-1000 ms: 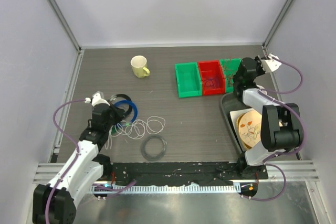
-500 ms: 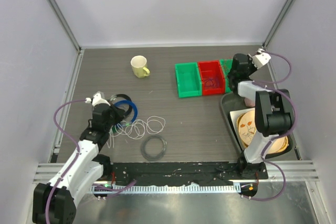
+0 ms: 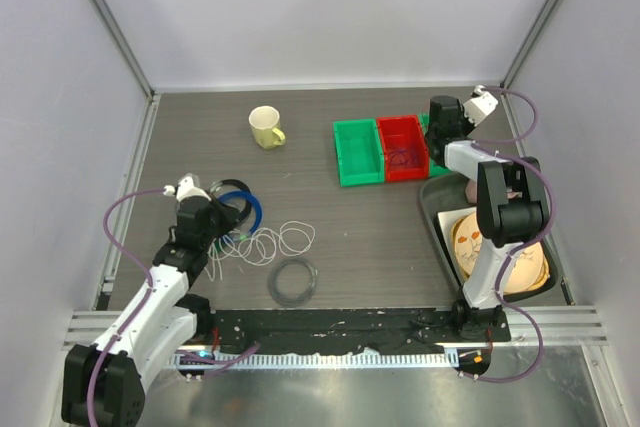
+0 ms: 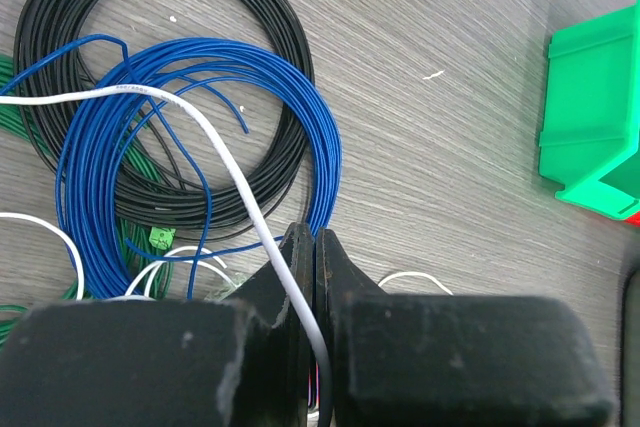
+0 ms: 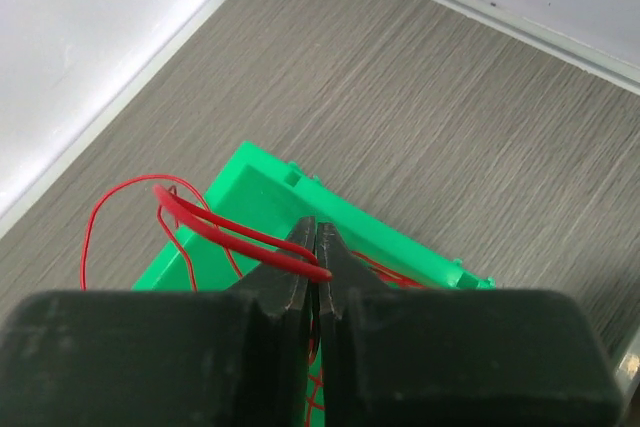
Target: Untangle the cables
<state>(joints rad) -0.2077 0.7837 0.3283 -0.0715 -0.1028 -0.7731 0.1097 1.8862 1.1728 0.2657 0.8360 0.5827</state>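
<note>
Left pincer [image 4: 313,239] is clamped on the white cable [image 4: 140,94] beside the blue coil [image 4: 328,157] on the table [image 4: 450,147]. Right pincer [image 5: 315,227] is clamped on the red cable [image 5: 240,232] over a green bin [image 5: 255,175].

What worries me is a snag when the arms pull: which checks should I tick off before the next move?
1. Left claw closed on the thin white wire: ok, the wire runs between its shut jaws.
2. Right claw closed on the thin red wire: ok.
3. White wire free of the coil of blue wire: not ok, it lies across the coil.
4. Red wire clear of the green plastic bin: not ok, red strands run down into it.
5. Pale yellow mug away from both claws: ok.
6. No other thread caught in the left claw: cannot tell.
</note>
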